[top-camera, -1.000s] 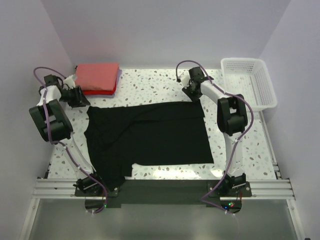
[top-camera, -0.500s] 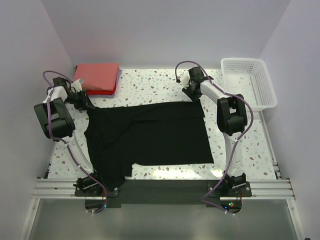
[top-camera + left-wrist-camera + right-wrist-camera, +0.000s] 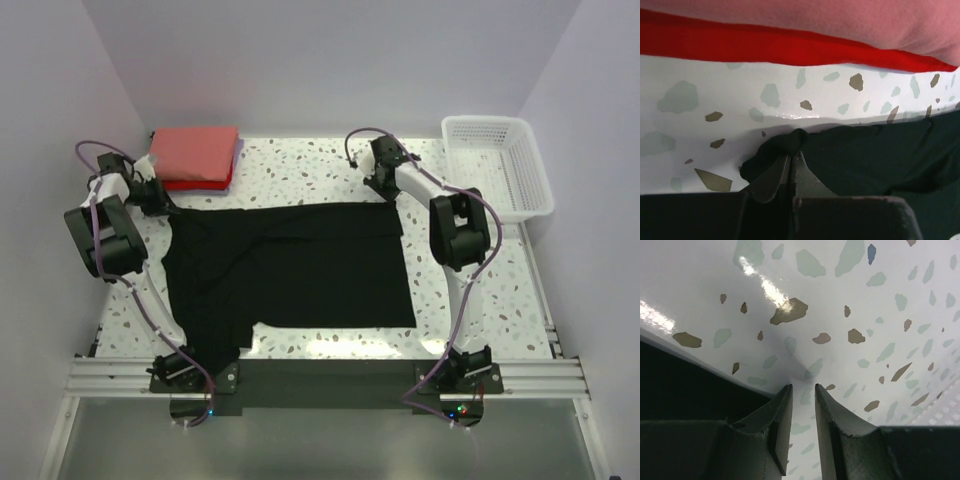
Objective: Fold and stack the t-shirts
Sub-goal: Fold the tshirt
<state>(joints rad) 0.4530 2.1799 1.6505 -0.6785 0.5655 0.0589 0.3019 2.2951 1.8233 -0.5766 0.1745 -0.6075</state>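
Note:
A black t-shirt point(image 3: 290, 268) lies spread flat across the middle of the table. My left gripper point(image 3: 166, 206) is at its far-left corner. In the left wrist view this gripper point(image 3: 791, 156) is shut on a small bunched fold of the black t-shirt point(image 3: 790, 141). My right gripper point(image 3: 388, 193) hovers at the shirt's far-right corner. Seen from the right wrist, it point(image 3: 803, 388) stands narrowly open over bare tabletop, holding nothing, with the black t-shirt point(image 3: 680, 377) just to its left. Folded coral-red t-shirts point(image 3: 195, 153) are stacked at the far left, and they also fill the top of the left wrist view point(image 3: 805, 30).
A white lattice basket point(image 3: 497, 165) stands at the far right corner. Side walls close in the speckled table point(image 3: 300, 165) on both sides. The folded stack sits just beyond the left gripper. Arm bases and a metal rail point(image 3: 330, 375) line the near edge.
The left gripper has closed on the shirt's far-left corner and drawn it leftward; the whole shirt has shifted left. The right gripper has edged slightly left.

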